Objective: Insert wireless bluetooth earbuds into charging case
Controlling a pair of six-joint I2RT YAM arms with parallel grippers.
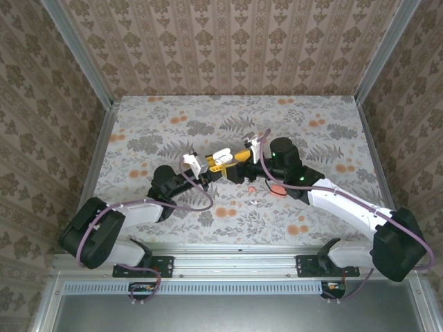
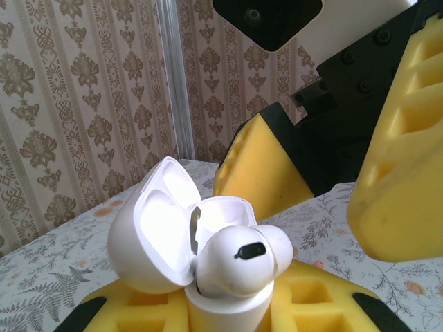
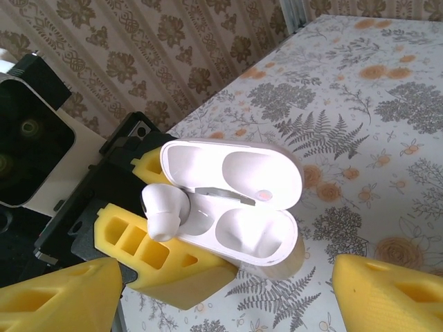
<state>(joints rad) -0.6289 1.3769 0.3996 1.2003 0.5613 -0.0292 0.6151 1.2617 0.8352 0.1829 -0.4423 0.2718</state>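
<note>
- Floral-patterned cloth covers the table [image 1: 173, 117], boxed in by walls [image 1: 228, 41] of brown damask wallpaper.
- The left gripper [image 2: 221, 315] has its yellow foam fingers [image 3: 156, 259] pressed tight on the base of a white charging case [image 3: 235, 200]. They hold it off the table with the lid hinged open, so both wells face the other arm.
- A white earbud [image 2: 242, 259] sits in the well closest to the left fingers. Its rounded head stands proud of the rim and leans sideways, so it looks only partly seated.
- The right gripper [image 3: 221, 304] hangs just beside the case with its yellow fingers [image 2: 398, 173] spread wide and nothing between them. One finger lies to each side of the open case, apart from it.
- The second well, farther from the left fingers, is bare.
- A coral-pink piece [image 1: 275, 188] lies on the cloth behind the right fingers, under that arm's wrist. It is too small to identify.
- Likely next: press the leaning earbud fully down.
</note>
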